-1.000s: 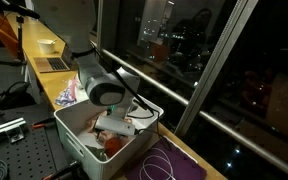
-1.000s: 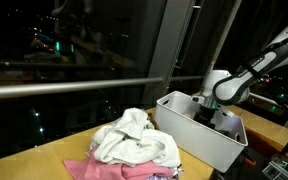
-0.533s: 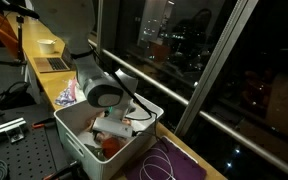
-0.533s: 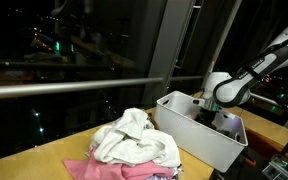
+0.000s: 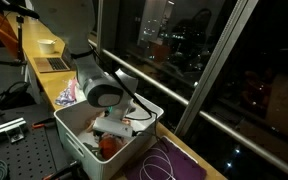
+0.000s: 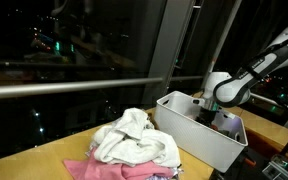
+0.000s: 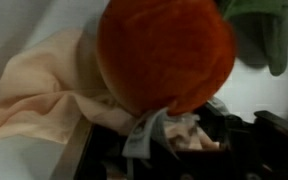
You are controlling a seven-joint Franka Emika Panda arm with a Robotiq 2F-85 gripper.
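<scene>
In the white bin (image 5: 72,140), the orange plush ball (image 7: 162,55) looks soft, light and squashy; pinch it mid-body. How wide your fingers (image 7: 246,142) stand: about half open; whether they are closing, cannot tell.

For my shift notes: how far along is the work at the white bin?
Done: a peach cloth and an orange thing lie in the white bin. In hand: the jaws are down inside the bin, right at the orange thing; whether they grip it I cannot tell. Left, probably: a pile of clothes lies beside the bin, apart from the arm.
</scene>
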